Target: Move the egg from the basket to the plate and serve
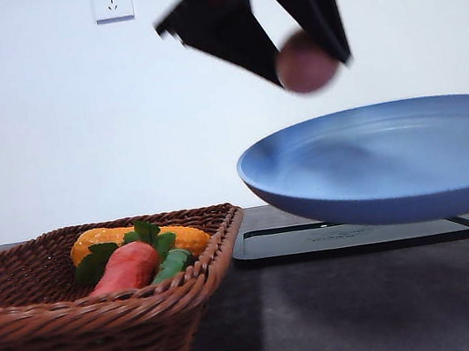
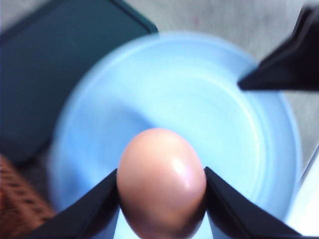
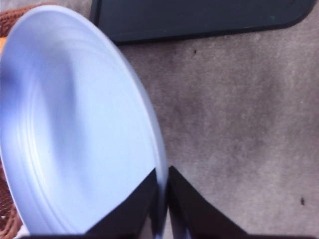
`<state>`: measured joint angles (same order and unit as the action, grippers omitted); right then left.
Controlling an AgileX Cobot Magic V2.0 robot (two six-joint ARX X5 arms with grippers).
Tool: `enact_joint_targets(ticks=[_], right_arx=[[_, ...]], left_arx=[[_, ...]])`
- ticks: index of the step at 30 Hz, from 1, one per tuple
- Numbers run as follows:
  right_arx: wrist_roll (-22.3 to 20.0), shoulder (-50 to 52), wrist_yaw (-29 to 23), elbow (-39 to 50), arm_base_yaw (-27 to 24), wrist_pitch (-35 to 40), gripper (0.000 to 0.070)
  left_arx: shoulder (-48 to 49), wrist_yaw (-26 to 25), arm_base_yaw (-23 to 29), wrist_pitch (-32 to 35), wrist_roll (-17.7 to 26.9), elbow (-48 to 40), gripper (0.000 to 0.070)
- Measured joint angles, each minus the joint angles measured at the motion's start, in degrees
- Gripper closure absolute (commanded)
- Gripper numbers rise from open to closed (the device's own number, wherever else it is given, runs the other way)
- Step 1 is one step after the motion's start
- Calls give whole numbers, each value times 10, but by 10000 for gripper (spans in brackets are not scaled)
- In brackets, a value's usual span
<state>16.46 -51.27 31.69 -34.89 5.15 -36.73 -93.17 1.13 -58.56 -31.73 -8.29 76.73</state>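
- The counter (image 1: 353, 317) is dark grey and carries the basket and a flat black tray (image 1: 358, 236).
- The plate (image 1: 382, 158) – light blue, held clear above the tray – is pinched at its rim by the right gripper (image 3: 162, 199), its jaws nearly closed on the thin edge.
- The wicker basket (image 1: 91, 338) sits at the left of the counter, holding a carrot (image 1: 129, 266) and other vegetables.
- The left gripper (image 2: 162, 196) hangs above the plate, jaws clamped on both sides of the egg.
- The egg (image 2: 162, 181) – pinkish-brown – is in the air over the plate's bowl.
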Motion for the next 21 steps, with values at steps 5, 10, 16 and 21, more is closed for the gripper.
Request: enact_joint_targets(ticks=[5,10,16,21], right_arx=[[1,0,11,0,0,0,700],[1,-1,11,0,0,-5,700],[1,-2,17,0,0,-6,700],[3,-2,31,0,0,-28,700]], left_arx=[[-39,0,-8,3,0,0,597],[-53,0,-8,3,0,0,596],[-53,0,-8,7,0,0,475],[-53,0,-8,7,0,0,305]])
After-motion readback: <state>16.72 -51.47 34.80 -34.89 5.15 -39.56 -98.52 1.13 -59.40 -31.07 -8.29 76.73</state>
